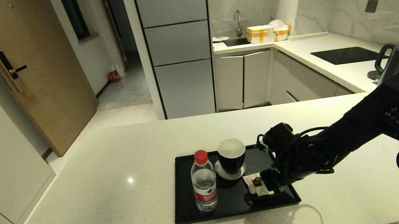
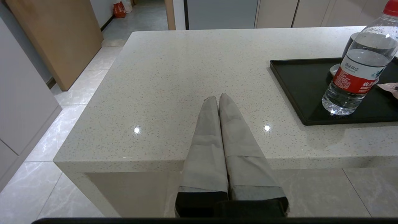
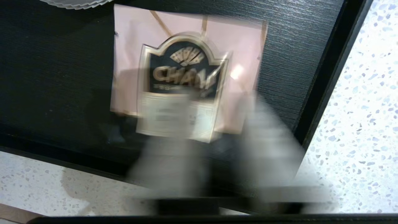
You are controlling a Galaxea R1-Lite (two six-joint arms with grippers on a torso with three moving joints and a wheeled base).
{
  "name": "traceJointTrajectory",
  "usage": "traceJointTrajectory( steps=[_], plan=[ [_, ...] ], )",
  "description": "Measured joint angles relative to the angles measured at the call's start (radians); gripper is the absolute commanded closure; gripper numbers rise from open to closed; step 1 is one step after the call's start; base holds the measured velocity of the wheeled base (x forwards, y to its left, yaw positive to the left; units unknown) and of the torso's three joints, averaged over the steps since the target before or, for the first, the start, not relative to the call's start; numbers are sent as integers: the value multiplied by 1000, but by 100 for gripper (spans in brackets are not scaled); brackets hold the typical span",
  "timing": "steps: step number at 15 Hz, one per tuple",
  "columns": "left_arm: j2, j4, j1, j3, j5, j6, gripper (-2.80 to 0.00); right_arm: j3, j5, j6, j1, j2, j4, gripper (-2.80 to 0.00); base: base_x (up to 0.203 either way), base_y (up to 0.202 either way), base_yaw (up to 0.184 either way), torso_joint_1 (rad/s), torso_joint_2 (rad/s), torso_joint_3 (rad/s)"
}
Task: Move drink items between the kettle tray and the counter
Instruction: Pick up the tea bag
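Speckled cream counter (image 1: 116, 174) bears black kettle tray (image 1: 187, 203) in a kitchen.

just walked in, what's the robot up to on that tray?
The right gripper is down over the tea sachet at the tray's near right corner, fingers apart over its near part, not yet closed. The water bottle stands upright on the tray beside the black cup on its coaster. The left gripper is shut and parked off the tray at the near edge of the counter.
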Motion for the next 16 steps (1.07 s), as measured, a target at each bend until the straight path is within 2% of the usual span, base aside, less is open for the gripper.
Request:
traceJointTrajectory(
  steps=[13, 14, 16],
  plan=[
    [0, 0, 0, 0, 0, 0, 0, -3, 0, -1, 1, -6, -1, 0, 0, 0, 0, 0, 0, 0],
    [0, 0, 0, 0, 0, 0, 0, 1, -1, -1, 1, -7, -4, -280, 0, 0, 0, 0, 0, 0],
    [0, 0, 0, 0, 0, 0, 0, 6, -23, -1, 1, -8, -8, -280, 0, 0, 0, 0, 0, 0]
  ],
)
